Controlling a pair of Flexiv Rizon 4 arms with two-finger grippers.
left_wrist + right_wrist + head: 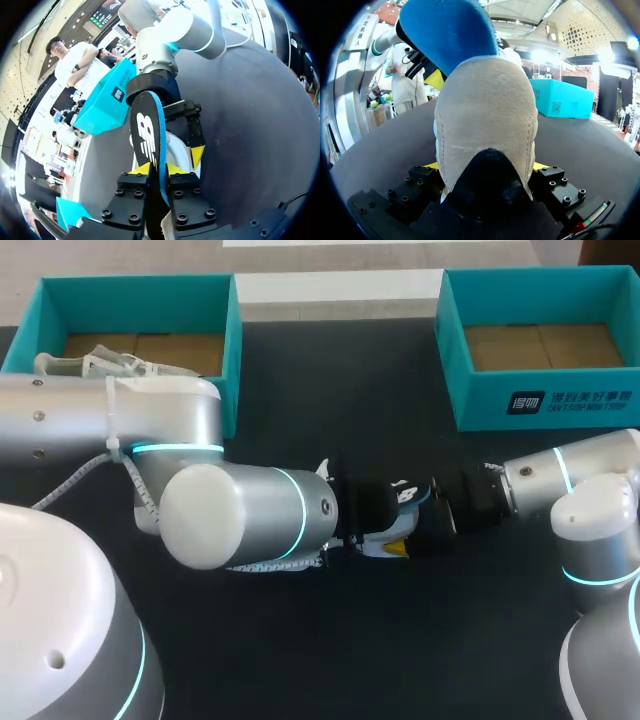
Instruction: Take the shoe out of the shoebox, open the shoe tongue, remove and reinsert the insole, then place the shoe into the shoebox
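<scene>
Overhead, my left claw [373, 512] and right claw [432, 508] meet just off table centre, toward four o'clock. The shoe [402, 490] is between them, I think, though it is mostly hidden there. The left shoebox [130, 285] sits at eleven o'clock and the right shoebox [470, 390] at one o'clock.

In the left wrist view, my left claw is pinched narrow on the insole [147, 130]. The insole stands on edge between the fingers and runs out ahead to twelve o'clock. The shoe lies just beyond, at about one o'clock.

In the right wrist view, the right claw's fingers are spread wide, pressing both sides of the shoe's grey heel. The insole's blue underside shows ahead, at about eleven o'clock.
</scene>
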